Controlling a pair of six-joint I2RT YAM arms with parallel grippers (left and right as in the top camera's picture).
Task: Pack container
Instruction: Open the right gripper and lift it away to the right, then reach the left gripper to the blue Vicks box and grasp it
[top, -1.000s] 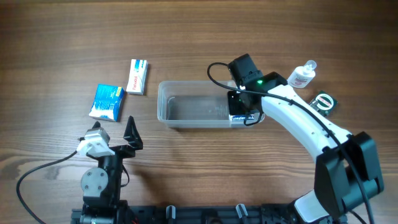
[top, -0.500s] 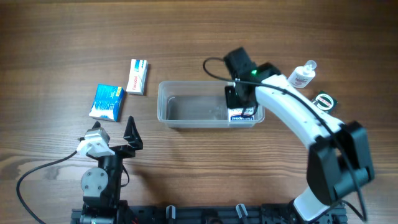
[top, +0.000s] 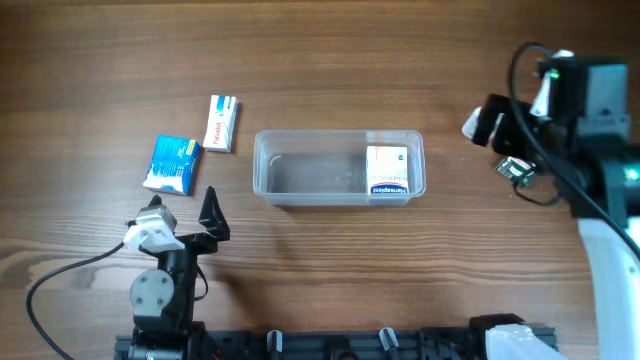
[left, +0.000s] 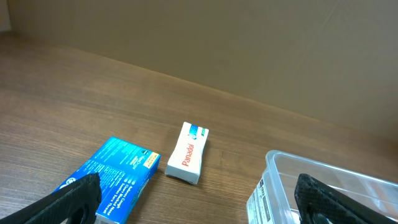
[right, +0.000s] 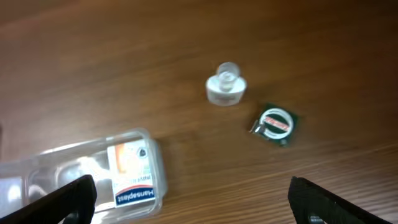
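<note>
container sat mid worktop, Hansaplast box flat in its right end; right gripper hung high, fingers spread and empty, probably lining up the bottle; left gripper likewise spread, facing the blue box

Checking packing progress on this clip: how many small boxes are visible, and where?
3. One white-and-blue box lies inside the container at its right end; a blue box and a white Panadol box lie on the table, left of the container. Others may lie outside the views.
</note>
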